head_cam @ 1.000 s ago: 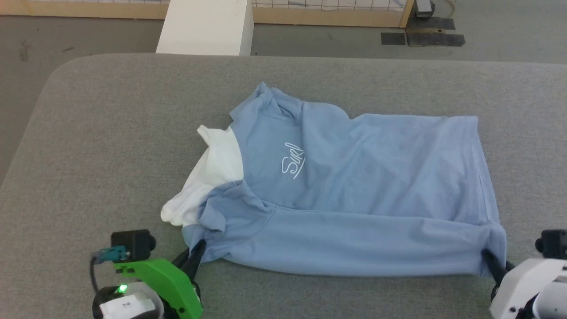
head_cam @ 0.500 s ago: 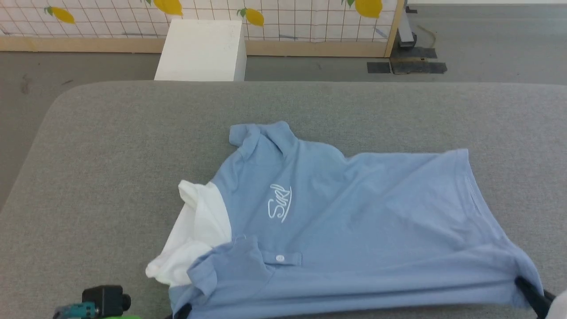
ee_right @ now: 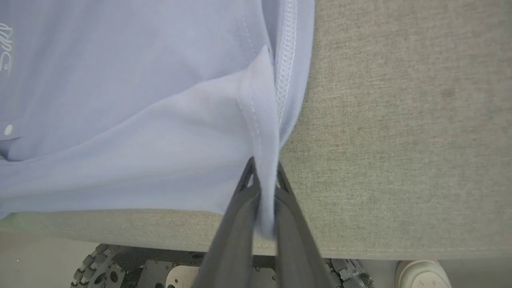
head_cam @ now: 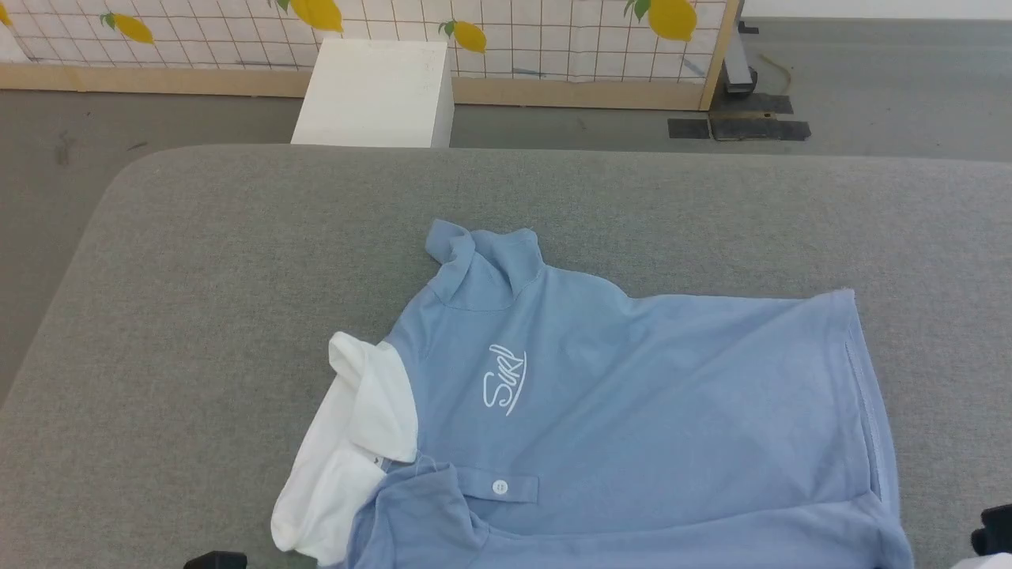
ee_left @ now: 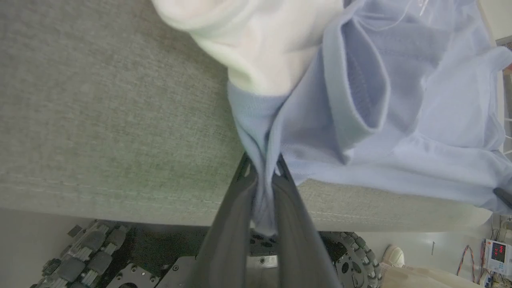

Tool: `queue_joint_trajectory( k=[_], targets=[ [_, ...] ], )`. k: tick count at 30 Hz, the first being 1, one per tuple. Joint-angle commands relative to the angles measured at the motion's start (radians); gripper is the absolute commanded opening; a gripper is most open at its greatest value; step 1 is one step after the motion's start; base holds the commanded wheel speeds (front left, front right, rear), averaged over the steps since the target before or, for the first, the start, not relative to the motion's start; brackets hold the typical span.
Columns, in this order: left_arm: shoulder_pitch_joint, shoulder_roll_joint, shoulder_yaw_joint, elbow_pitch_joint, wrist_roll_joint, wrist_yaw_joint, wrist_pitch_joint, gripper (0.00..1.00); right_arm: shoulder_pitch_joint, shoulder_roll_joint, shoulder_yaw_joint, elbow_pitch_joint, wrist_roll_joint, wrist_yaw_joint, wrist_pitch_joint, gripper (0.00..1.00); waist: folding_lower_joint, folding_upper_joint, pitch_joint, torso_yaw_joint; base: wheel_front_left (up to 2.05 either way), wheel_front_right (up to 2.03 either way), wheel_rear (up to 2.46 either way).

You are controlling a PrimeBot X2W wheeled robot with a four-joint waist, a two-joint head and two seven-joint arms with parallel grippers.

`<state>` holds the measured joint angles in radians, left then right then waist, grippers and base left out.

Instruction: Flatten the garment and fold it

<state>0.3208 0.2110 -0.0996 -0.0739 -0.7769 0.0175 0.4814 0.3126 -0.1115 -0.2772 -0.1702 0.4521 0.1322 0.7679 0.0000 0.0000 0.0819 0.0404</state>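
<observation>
The garment (head_cam: pixel 632 411), a light blue short-sleeved shirt with a white collar panel (head_cam: pixel 356 442) and a white script logo (head_cam: pixel 504 379), lies chest-up on the grey padded table (head_cam: pixel 237 276). Its near edge reaches the table's front. In the left wrist view my left gripper (ee_left: pixel 264 168) is shut on a bunched blue fold of the garment (ee_left: pixel 400 100) beside the white part, at the table's front edge. In the right wrist view my right gripper (ee_right: pixel 265 172) is shut on the stitched hem corner of the garment (ee_right: pixel 140 100), also at the front edge.
Beyond the table stand a white box (head_cam: pixel 375 91) and a wood-framed grid panel with lemons (head_cam: pixel 553 39). Below the table's front edge I see the robot's wheeled base (ee_left: pixel 352 256) and a person's white shoe (ee_right: pixel 418 274).
The head camera has shifted. The garment's near side has been drawn toward the front edge and unrolled, showing the button placket. Both grippers have left the head view at the bottom, still gripping.
</observation>
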Motion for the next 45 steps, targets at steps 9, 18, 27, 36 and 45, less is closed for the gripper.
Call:
queue_joint_trajectory(
  k=[9,18,27,36,45],
  targets=[
    [-0.083,-0.006,0.011,0.11,0.009,-0.027,-0.061,1.0,-0.029,-0.018,0.031,0.139,-0.005,-0.002,-0.062,1.0,0.0,0.0,-0.016,-0.004,0.0,0.0,0.0],
    [-0.048,0.014,0.086,-0.085,0.023,-0.02,-0.161,1.0,-0.046,-0.038,-0.029,0.005,0.047,-0.002,-0.089,1.0,0.0,0.0,-0.036,-0.016,0.0,0.0,0.0],
    [-0.129,-0.015,0.09,-0.207,0.27,-0.015,-0.541,1.0,-0.169,0.004,-0.051,-0.144,-0.184,-0.002,-0.578,1.0,0.0,0.0,-0.028,-0.015,0.0,0.0,0.0],
    [-0.172,-0.083,0.009,-0.064,0.472,-0.007,-0.738,1.0,-0.157,0.059,0.051,-0.031,-0.283,-0.002,-0.744,1.0,0.0,0.0,0.0,-0.017,0.0,0.0,0.0],
    [-0.441,-0.01,0.001,-0.029,0.476,-0.074,-0.608,1.0,-0.201,0.061,0.082,0.023,-0.251,-0.002,-0.805,1.0,0.0,0.0,0.095,-0.038,0.0,0.0,0.0]
  ],
)
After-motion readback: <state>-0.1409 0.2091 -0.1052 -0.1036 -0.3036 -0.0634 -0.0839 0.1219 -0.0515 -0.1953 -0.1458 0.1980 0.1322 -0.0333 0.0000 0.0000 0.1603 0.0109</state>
